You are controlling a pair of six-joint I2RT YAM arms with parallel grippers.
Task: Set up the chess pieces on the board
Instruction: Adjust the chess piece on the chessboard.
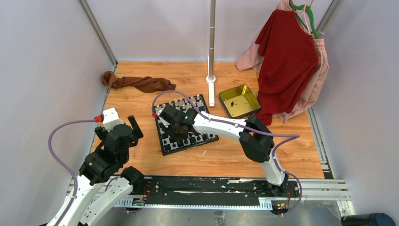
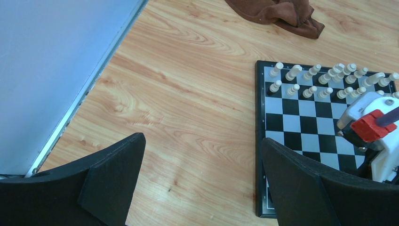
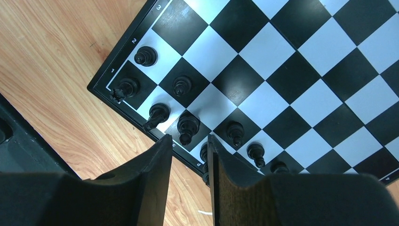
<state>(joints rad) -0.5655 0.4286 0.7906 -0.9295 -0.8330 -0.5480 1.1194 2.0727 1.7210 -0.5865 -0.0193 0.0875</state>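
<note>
The board (image 1: 207,137) lies on the wooden table, a little left of centre. Pale chess pieces (image 2: 324,80) stand in two rows along its far edge. Black chess pieces (image 3: 188,125) stand on the squares along its near edge, several of them leaning in the right wrist view. My right gripper (image 3: 189,137) hangs over the board's near left corner, open by a narrow gap with nothing clamped. One black piece (image 3: 203,155) shows just inside its right finger, partly hidden. My left gripper (image 2: 201,139) is wide open over bare wood, left of the board (image 2: 301,122).
A yellow-gold tin (image 1: 240,100) sits at the back right of the board. A brown cloth (image 1: 136,83) lies at the back left. A metal pole (image 1: 211,47) rises behind the board. Red and pink garments (image 1: 287,56) hang at the right.
</note>
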